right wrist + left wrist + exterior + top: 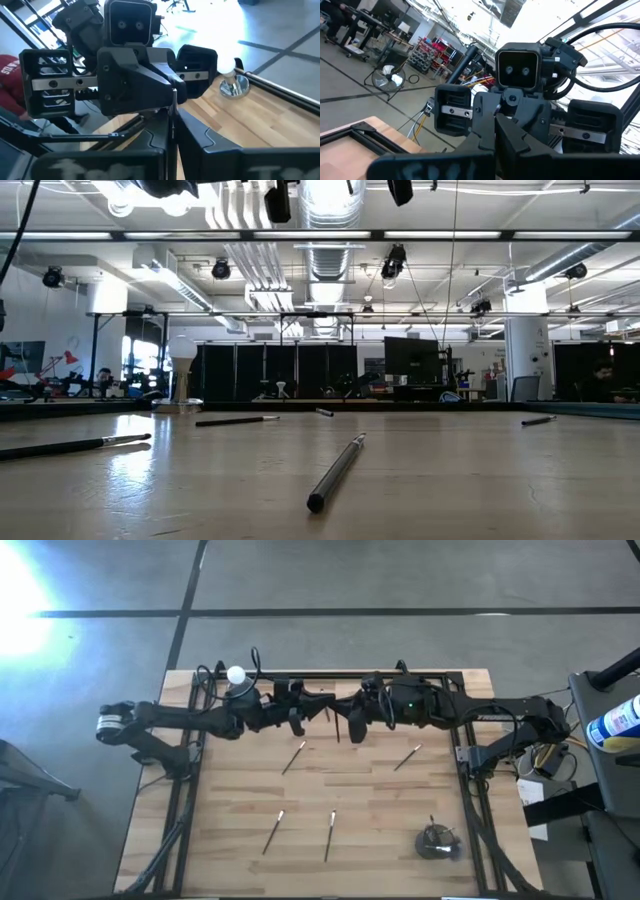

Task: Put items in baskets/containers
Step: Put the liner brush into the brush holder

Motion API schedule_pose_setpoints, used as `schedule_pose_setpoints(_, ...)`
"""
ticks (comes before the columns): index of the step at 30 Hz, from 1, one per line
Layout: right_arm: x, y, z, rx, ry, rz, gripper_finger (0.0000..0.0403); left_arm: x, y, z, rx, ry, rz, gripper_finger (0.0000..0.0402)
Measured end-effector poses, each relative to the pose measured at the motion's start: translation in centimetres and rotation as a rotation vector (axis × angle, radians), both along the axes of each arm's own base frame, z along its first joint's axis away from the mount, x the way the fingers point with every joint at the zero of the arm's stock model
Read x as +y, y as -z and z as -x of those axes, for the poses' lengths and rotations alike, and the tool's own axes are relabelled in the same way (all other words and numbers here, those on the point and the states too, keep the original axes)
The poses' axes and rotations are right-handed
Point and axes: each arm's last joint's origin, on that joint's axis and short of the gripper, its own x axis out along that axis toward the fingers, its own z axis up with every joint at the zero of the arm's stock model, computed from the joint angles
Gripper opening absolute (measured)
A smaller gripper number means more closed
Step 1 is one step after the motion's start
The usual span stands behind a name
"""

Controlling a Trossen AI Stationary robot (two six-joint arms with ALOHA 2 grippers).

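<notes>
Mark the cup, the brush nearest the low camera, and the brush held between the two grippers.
cup (436,842), high view, dark rim.
nearest brush (336,472), low view, middle of its handle.
held brush (337,724), high view, middle of its thin dark stick.

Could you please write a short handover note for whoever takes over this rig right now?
Right end effector: above the table's far edge, centre, shut on a thin makeup brush.
Left end effector: directly facing it, close by.
Cup: near right corner of the table; a stick pokes out, contents otherwise unclear.
Loose brushes: four lie on the wood.
Left to do: cup the held brush, then the four.
</notes>
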Motion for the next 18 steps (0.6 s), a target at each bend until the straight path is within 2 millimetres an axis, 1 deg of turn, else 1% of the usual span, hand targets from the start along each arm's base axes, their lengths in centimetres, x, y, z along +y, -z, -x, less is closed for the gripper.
schedule_pose_setpoints(4, 0.2, -0.2, 0.4, 0.008, 0.011, 0.014, 0.0017, 0.0, 0.0, 0.0, 0.002, 0.006, 0.009, 0.0016)
schedule_pose_setpoints(10, 1.2, -1.1, 2.3, 0.039, 0.010, 0.069, 0.0015, 0.0, 0.1, 0.0, 0.007, 0.007, 0.022, 0.0058)
schedule_pose_setpoints(15, 2.5, -2.0, 5.3, 0.100, 0.014, 0.104, 0.0015, 0.0, 0.6, -0.1, 0.058, 0.002, 0.014, 0.0079)
schedule_pose_setpoints(18, 3.3, -1.8, 7.0, 0.162, 0.017, 0.127, 0.0014, 0.1, 0.8, -0.2, 0.085, -0.001, 0.010, 0.0082)
